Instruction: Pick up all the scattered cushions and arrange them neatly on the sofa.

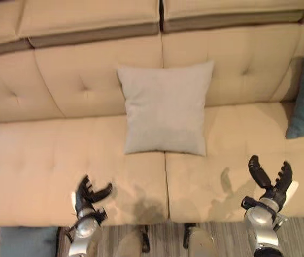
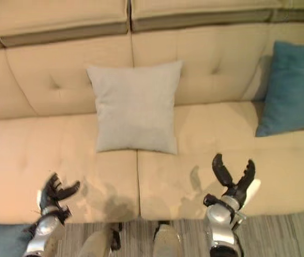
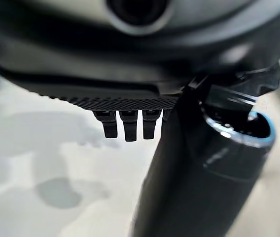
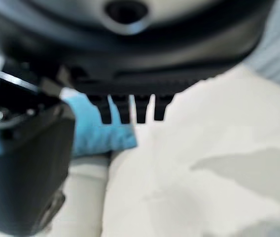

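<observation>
A light grey cushion (image 1: 165, 110) leans upright against the backrest at the middle of the beige sofa (image 1: 45, 160). A blue cushion (image 2: 294, 88) stands against the backrest at the right end. On the floor at the lower left lies a blue-grey cushion (image 1: 26, 241), partly cut off. My left hand (image 1: 90, 194) hovers over the seat's front edge, open and holding nothing. My right hand (image 1: 270, 179) is above the right seat, open and holding nothing, with the blue cushion (image 4: 93, 131) beyond its fingers.
The sofa seat (image 2: 205, 155) is bare on both sides of the grey cushion. The floor in front of the sofa is striped.
</observation>
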Available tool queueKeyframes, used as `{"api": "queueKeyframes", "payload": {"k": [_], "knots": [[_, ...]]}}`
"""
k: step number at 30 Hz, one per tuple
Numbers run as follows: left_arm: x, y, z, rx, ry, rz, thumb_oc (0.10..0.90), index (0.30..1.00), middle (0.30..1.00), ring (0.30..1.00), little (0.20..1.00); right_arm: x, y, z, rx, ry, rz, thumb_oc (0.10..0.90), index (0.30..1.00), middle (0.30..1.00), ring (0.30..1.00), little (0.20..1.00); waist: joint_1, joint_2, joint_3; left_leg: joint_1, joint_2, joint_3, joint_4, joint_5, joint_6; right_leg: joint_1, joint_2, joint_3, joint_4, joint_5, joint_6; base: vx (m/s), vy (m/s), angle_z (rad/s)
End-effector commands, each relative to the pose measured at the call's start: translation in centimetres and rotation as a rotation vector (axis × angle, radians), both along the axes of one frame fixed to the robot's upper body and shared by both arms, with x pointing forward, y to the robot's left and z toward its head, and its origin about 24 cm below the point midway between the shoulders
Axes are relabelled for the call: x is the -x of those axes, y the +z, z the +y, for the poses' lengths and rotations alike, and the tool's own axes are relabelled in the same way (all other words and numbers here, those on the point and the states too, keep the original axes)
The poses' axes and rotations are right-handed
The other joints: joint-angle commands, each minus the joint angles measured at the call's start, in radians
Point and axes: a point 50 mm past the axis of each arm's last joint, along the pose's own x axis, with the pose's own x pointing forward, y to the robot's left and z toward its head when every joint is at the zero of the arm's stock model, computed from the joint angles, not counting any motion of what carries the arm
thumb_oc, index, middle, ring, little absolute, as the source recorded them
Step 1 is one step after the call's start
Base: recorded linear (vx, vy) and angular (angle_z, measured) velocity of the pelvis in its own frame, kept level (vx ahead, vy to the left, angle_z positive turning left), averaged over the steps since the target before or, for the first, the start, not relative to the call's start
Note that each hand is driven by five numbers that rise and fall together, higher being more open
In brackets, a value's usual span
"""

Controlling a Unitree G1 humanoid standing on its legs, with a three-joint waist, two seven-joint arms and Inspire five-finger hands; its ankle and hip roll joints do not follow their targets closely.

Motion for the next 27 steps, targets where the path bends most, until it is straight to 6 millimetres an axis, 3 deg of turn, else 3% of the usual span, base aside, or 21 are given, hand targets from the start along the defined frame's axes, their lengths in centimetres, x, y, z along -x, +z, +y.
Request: {"api": "queueKeyframes", "payload": {"k": [1,4,5,6,9,11,12,13,14,15,17,20,23,27], "knots": [[1.1,0.4,1.3,-0.049,-0.045,-0.041,0.800,0.900,0.900,0.900,0.900,1.2,1.1,-1.5,0.067,-0.014,-0.075,0.800,0.900,0.900,0.900,0.900,0.015,-0.031,-0.139,-0.006,0.041,-0.017,0.056,-0.115,-0.036,0.107,-0.018,0.147,0.035,0.033,0.054,-0.20,-0.322,0.64],[2.9,-1.3,1.2,-0.039,-0.040,0.062,0.800,0.900,0.900,0.900,0.900,0.6,0.8,-0.5,0.060,0.040,-0.063,0.800,0.900,0.900,0.900,0.900,0.037,-0.045,-0.159,-0.038,0.080,-0.044,0.057,-0.075,-0.065,0.156,0.040,0.177,-0.043,-0.120,0.013,-0.32,-0.412,0.57],[3.4,-1.8,1.2,-0.018,-0.008,0.090,0.800,0.900,0.900,0.900,0.900,0.1,1.2,0.1,0.080,0.093,-0.078,0.800,0.900,0.900,0.900,0.900,0.055,-0.042,-0.158,-0.064,0.127,-0.069,0.021,-0.001,-0.092,0.154,0.083,0.158,-0.056,-0.158,-0.011,-0.48,-0.539,0.22],[3.6,-1.9,1.0,0.001,0.017,0.097,0.800,0.900,0.900,0.900,0.900,-0.3,1.5,0.4,0.088,0.120,-0.085,0.800,0.900,0.900,0.900,0.900,0.061,-0.040,-0.154,-0.078,0.152,-0.081,-0.008,0.048,-0.110,0.147,0.102,0.145,-0.053,-0.166,-0.023,-0.38,-0.404,0.19],[3.3,-2.1,0.4,0.022,0.033,0.101,0.800,0.900,0.900,0.900,0.900,-0.8,2.1,0.9,0.105,0.157,-0.103,0.800,0.900,0.900,0.900,0.900,0.062,-0.048,-0.143,-0.103,0.169,-0.066,-0.032,0.064,-0.109,0.138,0.119,0.128,-0.053,-0.173,-0.046,-0.39,-0.247,0.33],[3.4,-2.4,-0.5,0.077,0.073,0.102,0.800,0.900,0.900,0.900,0.900,-0.6,1.7,1.2,0.113,0.196,-0.073,0.800,0.900,0.900,0.900,0.900,0.049,-0.086,-0.129,-0.063,0.134,-0.024,0.096,-0.060,-0.058,0.098,0.099,0.085,-0.057,-0.117,-0.057,-0.59,-0.255,0.42],[3.4,-2.4,-0.5,0.077,0.073,0.102,0.800,0.900,0.900,0.900,0.900,-0.6,1.7,1.2,0.113,0.197,-0.073,0.800,0.900,0.900,0.900,0.900,0.048,-0.084,-0.130,-0.067,0.135,-0.025,0.099,-0.062,-0.058,0.097,0.100,0.084,-0.059,-0.115,-0.057,-0.35,-0.136,0.45],[3.5,-2.4,-0.7,0.090,0.073,0.100,0.800,0.900,0.900,0.900,0.900,-0.4,1.6,1.1,0.109,0.193,-0.067,0.800,0.900,0.900,0.900,0.900,0.040,-0.093,-0.135,-0.056,0.121,-0.007,0.151,-0.105,-0.051,0.085,0.092,0.067,-0.066,-0.104,-0.056,-0.29,-0.123,0.53],[3.6,-2.5,-1.1,0.101,0.075,0.110,0.800,0.900,0.900,0.900,0.900,0.1,1.4,0.9,0.105,0.178,-0.058,0.800,0.900,0.900,0.900,0.900,0.024,-0.107,-0.145,-0.045,0.112,0.038,0.234,-0.162,-0.040,0.072,0.081,0.047,-0.079,-0.088,-0.058,-0.54,-0.212,0.74],[3.6,-2.5,-1.3,0.105,0.064,0.104,0.800,0.900,0.900,0.900,0.900,0.8,1.0,0.7,0.087,0.157,-0.049,0.800,0.900,0.900,0.900,0.900,-0.003,-0.118,-0.164,0.020,0.123,0.129,0.331,-0.218,-0.028,0.057,0.070,-0.005,-0.101,-0.066,-0.059,-0.50,-0.184,0.83],[3.8,-2.6,-1.4,0.090,0.036,0.120,0.800,0.900,0.900,0.900,0.900,1.6,0.5,0.7,0.052,0.133,-0.047,0.800,0.900,0.900,0.900,0.900,-0.032,-0.119,-0.183,0.105,0.142,0.202,0.374,-0.259,-0.025,0.040,0.061,-0.063,-0.116,-0.047,-0.058,-0.40,-0.060,1.04],[4.4,-3.4,-2.3,0.081,-0.022,0.180,0.800,0.900,0.900,0.900,0.900,1.7,0.2,0.9,0.004,0.139,-0.059,0.800,0.900,0.900,0.900,0.900,-0.058,-0.107,-0.201,0.221,0.095,0.186,0.323,-0.303,-0.042,0.001,0.057,-0.122,-0.124,-0.008,-0.052,-0.31,0.095,1.21],[4.6,-3.9,-3.6,0.070,-0.098,0.230,0.800,0.900,0.900,0.900,0.900,1.7,0.2,1.1,-0.030,0.132,-0.082,0.800,0.900,0.900,0.900,0.900,-0.089,-0.093,-0.204,0.276,0.050,0.185,0.190,-0.370,-0.026,-0.043,0.041,-0.172,-0.143,0.034,-0.030,-0.33,0.210,0.86],[5.0,-4.5,-4.0,0.062,-0.117,0.278,0.800,0.900,0.900,0.900,0.900,0.8,0.2,2.3,-0.079,0.159,-0.102,0.800,0.900,0.900,0.900,0.900,-0.074,-0.116,-0.174,0.257,-0.013,0.147,0.115,-0.384,-0.001,-0.066,0.016,-0.161,-0.183,0.134,0.014,-0.25,0.249,0.64]]}}
